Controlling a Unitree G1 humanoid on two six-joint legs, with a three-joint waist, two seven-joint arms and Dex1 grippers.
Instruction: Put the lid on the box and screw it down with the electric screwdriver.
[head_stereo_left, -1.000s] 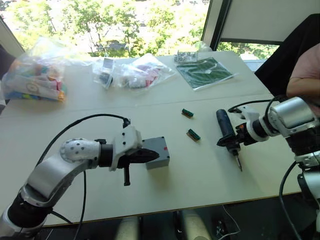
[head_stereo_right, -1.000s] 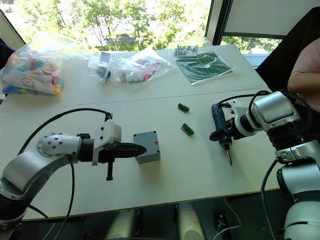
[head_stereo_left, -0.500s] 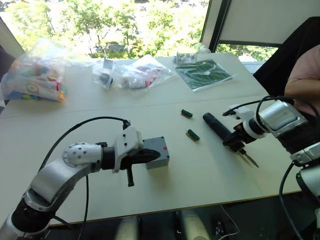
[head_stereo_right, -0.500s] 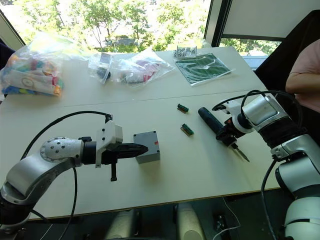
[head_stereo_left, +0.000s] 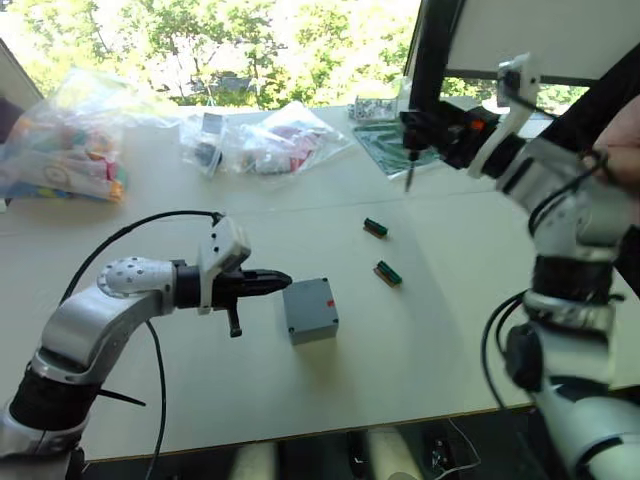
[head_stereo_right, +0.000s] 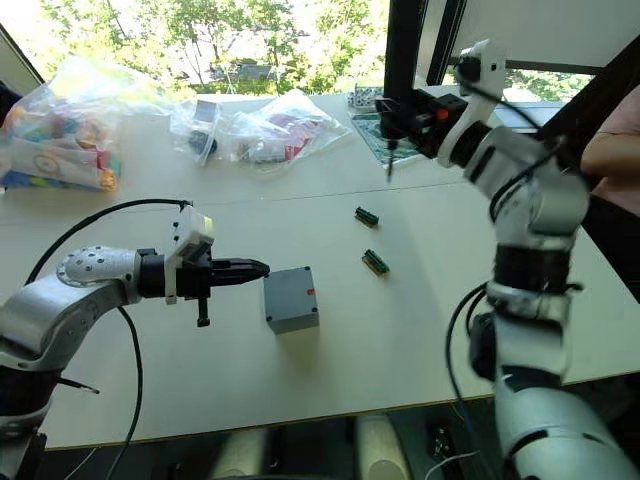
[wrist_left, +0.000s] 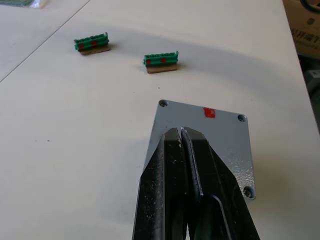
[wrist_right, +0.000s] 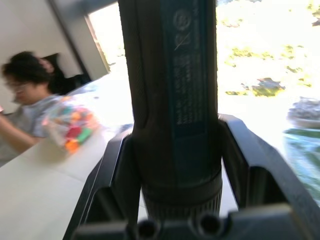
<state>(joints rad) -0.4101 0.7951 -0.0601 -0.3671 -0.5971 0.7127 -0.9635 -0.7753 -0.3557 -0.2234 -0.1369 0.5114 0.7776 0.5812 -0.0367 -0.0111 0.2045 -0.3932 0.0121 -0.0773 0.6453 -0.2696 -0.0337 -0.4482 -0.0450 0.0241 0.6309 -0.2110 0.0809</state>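
Note:
The grey box (head_stereo_left: 310, 311) sits mid-table, showing a flat top face (wrist_left: 215, 135) with corner screw holes and a small red mark. I cannot tell the lid apart from the housing. My left gripper (head_stereo_left: 285, 277) is shut and empty, its tips (wrist_left: 180, 134) just above the box's left edge. My right gripper (head_stereo_right: 394, 112) is raised high over the back of the table and is shut on the electric screwdriver (head_stereo_right: 398, 60). The dark tool (wrist_right: 175, 100) stands upright between the fingers (wrist_right: 107, 185), its thin bit (head_stereo_left: 408, 178) pointing down.
Two small green connectors (head_stereo_left: 375, 227) (head_stereo_left: 387, 271) lie right of the box. Clear bags of parts (head_stereo_left: 65, 150) (head_stereo_left: 270, 140) and a green sheet (head_stereo_right: 372, 135) line the far side. A person's arm (head_stereo_left: 622, 150) is at the right edge and another person (wrist_right: 22, 105) sits at the table.
My right arm swung the screwdriver up off the table, from lying low at the right to upright with its bit down. My left gripper drew back from over the box to its left edge.

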